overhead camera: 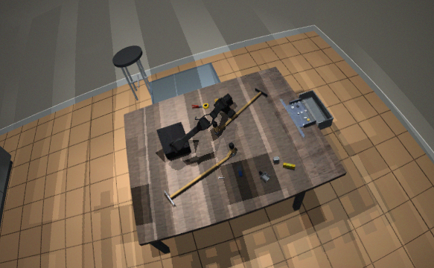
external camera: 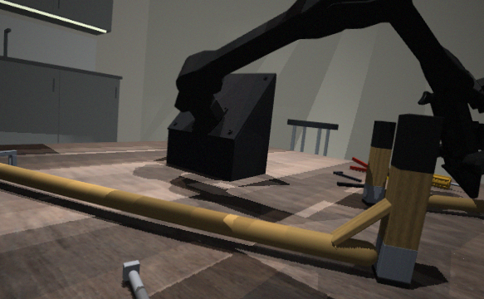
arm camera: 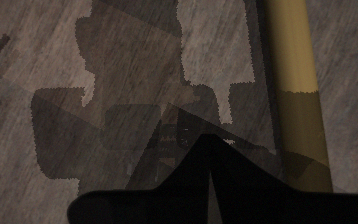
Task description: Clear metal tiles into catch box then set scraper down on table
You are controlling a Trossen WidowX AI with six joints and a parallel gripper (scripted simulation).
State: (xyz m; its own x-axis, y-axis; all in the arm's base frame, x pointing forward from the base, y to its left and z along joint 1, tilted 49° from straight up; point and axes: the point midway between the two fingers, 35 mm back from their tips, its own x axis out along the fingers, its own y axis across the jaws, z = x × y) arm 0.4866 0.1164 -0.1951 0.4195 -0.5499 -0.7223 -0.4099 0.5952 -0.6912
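Note:
My gripper (overhead camera: 233,115) (external camera: 476,194) (arm camera: 207,140) is shut and empty. It is above the table beside the wooden handle (overhead camera: 244,107) (external camera: 451,203) (arm camera: 292,50) of the long tool with a dark crosswise head (overhead camera: 261,92); the handle runs along the right of the wrist view. A second long handle (overhead camera: 198,179) (external camera: 142,204) with a silver head (overhead camera: 169,198) lies nearer the front. An upright wooden post (external camera: 408,208) stands at its other end. The steel plate (overhead camera: 301,120) at the far right bears several small tiles. The catch box (overhead camera: 326,123) adjoins its outer end.
A yellow ring (overhead camera: 205,106) and a red-handled tool (overhead camera: 195,106) lie behind the arm. A grey block (overhead camera: 276,159), a yellow piece (overhead camera: 289,166), a blue piece (overhead camera: 240,173) and a bolt (overhead camera: 221,177) (external camera: 135,282) lie toward the front. A second post (external camera: 378,166) stands behind the first.

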